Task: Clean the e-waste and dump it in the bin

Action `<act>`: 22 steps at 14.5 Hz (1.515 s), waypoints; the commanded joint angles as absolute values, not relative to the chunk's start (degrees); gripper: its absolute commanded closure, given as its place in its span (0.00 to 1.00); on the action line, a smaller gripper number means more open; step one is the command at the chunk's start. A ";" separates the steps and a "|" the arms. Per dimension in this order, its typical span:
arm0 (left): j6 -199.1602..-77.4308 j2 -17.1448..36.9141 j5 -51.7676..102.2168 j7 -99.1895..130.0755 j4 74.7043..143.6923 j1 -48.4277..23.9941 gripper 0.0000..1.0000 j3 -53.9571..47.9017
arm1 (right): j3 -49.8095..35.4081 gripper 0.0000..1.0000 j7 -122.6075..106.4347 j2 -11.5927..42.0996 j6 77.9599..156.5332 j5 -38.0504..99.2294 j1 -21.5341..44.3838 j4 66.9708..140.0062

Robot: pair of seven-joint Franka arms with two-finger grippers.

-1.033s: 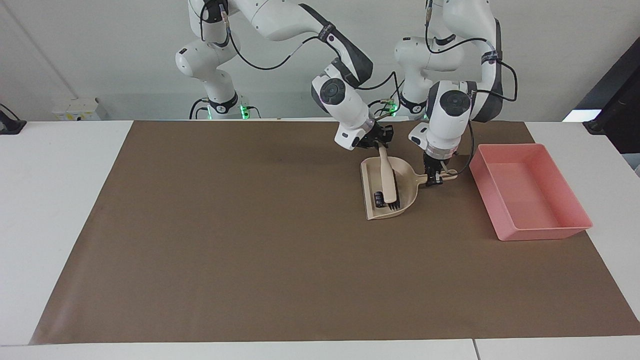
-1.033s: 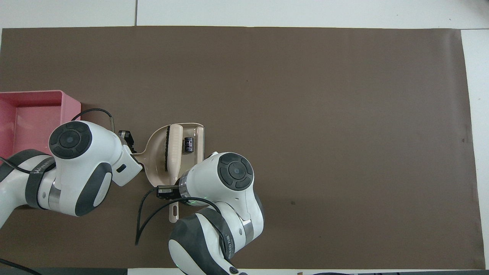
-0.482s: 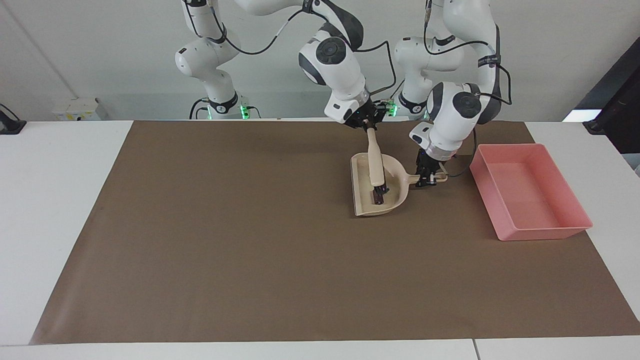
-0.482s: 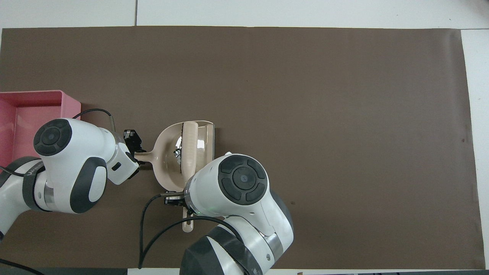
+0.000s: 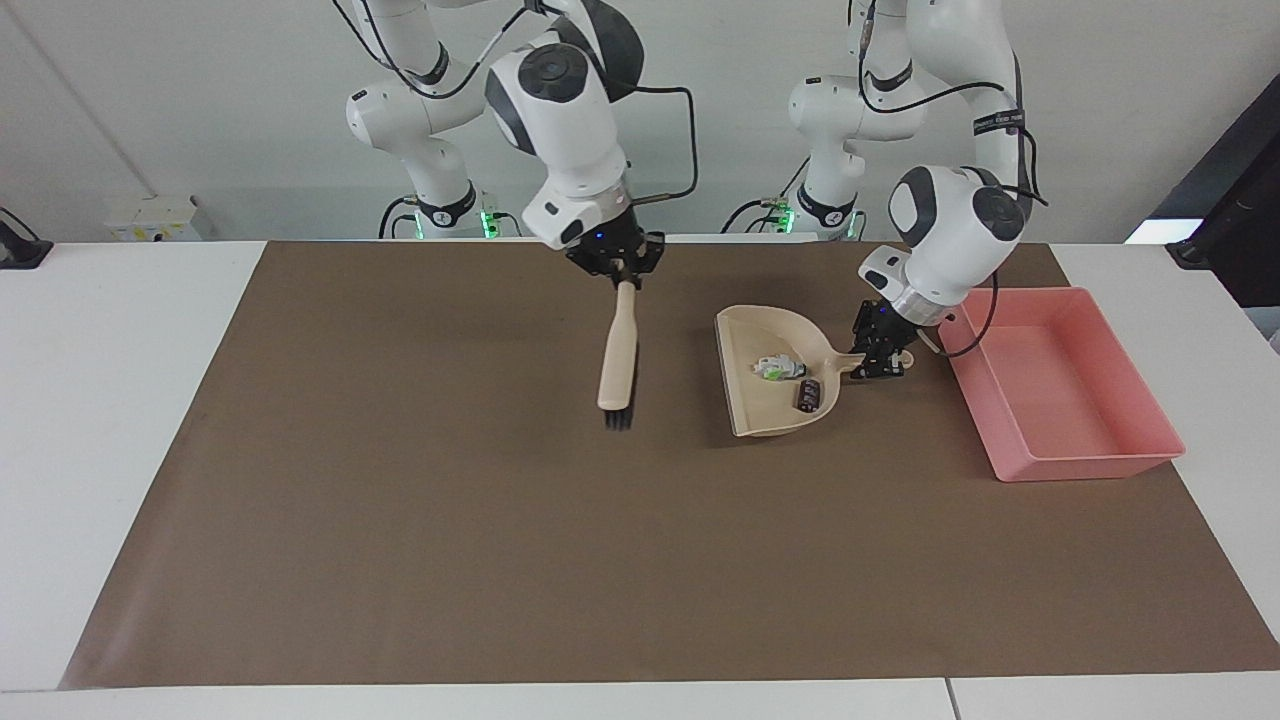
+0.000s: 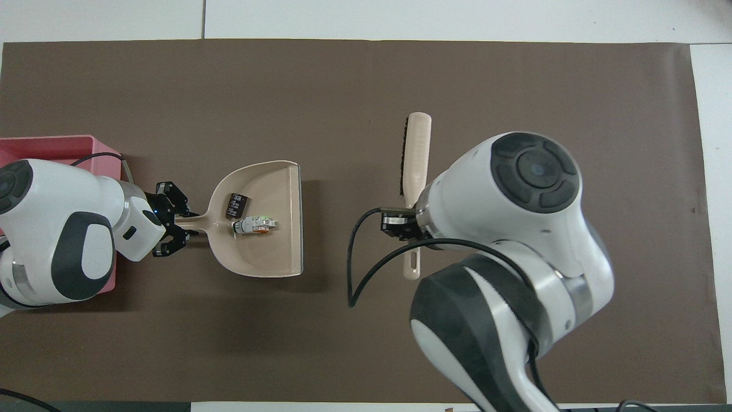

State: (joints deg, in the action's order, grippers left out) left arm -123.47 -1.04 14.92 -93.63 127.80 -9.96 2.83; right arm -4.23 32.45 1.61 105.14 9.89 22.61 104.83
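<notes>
The e-waste lies in the beige dustpan (image 5: 760,412): a white piece with orange and green marks (image 5: 775,368) and a small black block (image 5: 808,394). My left gripper (image 5: 880,356) is shut on the dustpan's handle and holds the pan slightly raised beside the pink bin (image 5: 1090,465). My right gripper (image 5: 615,268) is shut on the handle of a beige brush (image 5: 618,350), which hangs bristles down over the mat, toward the right arm's end from the pan. The overhead view shows the pan (image 6: 274,252), the white piece (image 6: 255,225), the block (image 6: 235,205), the brush (image 6: 416,149), the bin (image 6: 57,143) and my left gripper (image 6: 170,220).
A brown mat (image 5: 400,500) covers most of the white table (image 5: 100,400). The bin stands at the left arm's end of the mat. A wall socket box (image 5: 155,215) sits by the table's edge near the right arm's base.
My right gripper lifted the brush out of the dustpan and carried it toward the right arm's end. My left gripper shifted the pan a little toward the bin. Both pieces now show in the pan.
</notes>
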 commanded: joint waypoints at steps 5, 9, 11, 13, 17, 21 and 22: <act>-106.71 6.68 20.04 -100.37 108.56 -0.54 1.00 2.81 | -5.27 1.00 4.71 0.88 98.61 -1.73 -0.15 109.41; -102.05 7.82 20.74 -102.48 102.59 5.08 1.00 3.07 | -5.19 1.00 -6.48 0.79 104.30 -5.10 -10.17 115.47; -100.55 8.35 19.78 -102.83 99.59 8.68 1.00 3.16 | -5.19 1.00 -9.48 0.70 108.18 -5.10 -13.34 119.25; -100.90 9.49 17.50 -106.07 98.09 12.20 1.00 3.25 | -5.19 1.00 -10.98 -0.26 110.29 -5.36 -15.11 122.15; -101.34 11.60 12.50 -108.19 93.70 18.70 1.00 3.25 | -5.19 1.00 -11.25 -2.19 115.40 -5.36 -18.01 128.22; -105.45 11.87 6.60 -115.29 93.52 20.74 1.00 3.77 | -5.19 0.99 -11.34 -2.98 117.76 -5.36 -19.16 130.77; -107.21 12.04 5.37 -116.36 93.52 21.96 1.00 3.78 | -5.19 0.97 -11.34 -3.25 118.90 -5.36 -19.25 131.74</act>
